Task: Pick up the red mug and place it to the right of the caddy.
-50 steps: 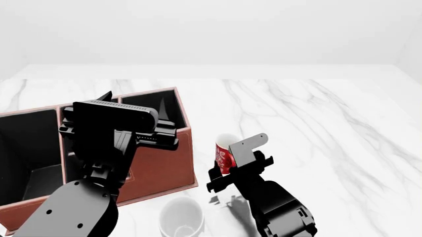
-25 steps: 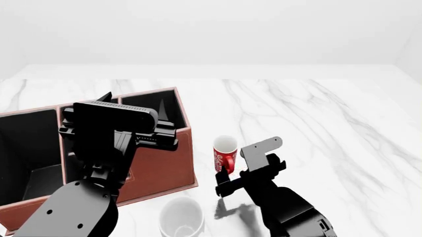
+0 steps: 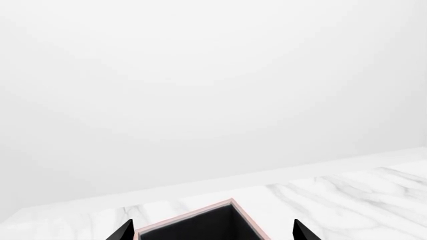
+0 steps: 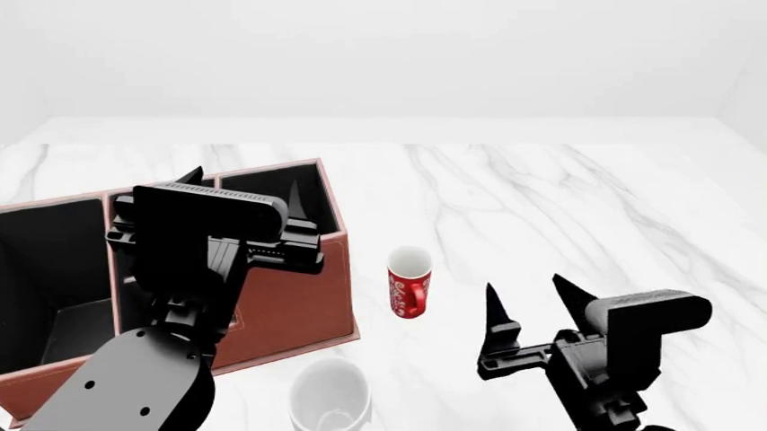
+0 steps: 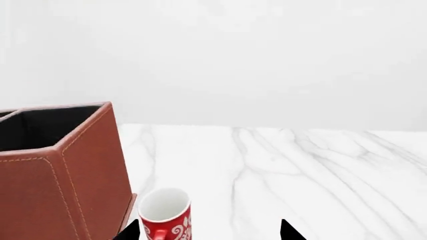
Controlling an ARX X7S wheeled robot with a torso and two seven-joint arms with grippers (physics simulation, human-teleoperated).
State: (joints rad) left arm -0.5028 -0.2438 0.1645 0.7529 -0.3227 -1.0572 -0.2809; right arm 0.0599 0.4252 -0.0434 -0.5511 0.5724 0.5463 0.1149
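Red mug (image 4: 409,282) stands upright just right of the caddy (image 4: 287,296), toward the table's near edge. Right gripper (image 4: 525,310), jaws wide and empty, sits nearer it, with the mug lying to its left.

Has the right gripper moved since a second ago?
Yes. The right gripper has let go of the red mug and pulled back rightward, away from the caddy; the mug stands free.

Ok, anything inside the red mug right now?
The red mug stands upright beside the caddy; only white inner wall shows. Its bottom is hidden by the rim, so I can't rule out contents.
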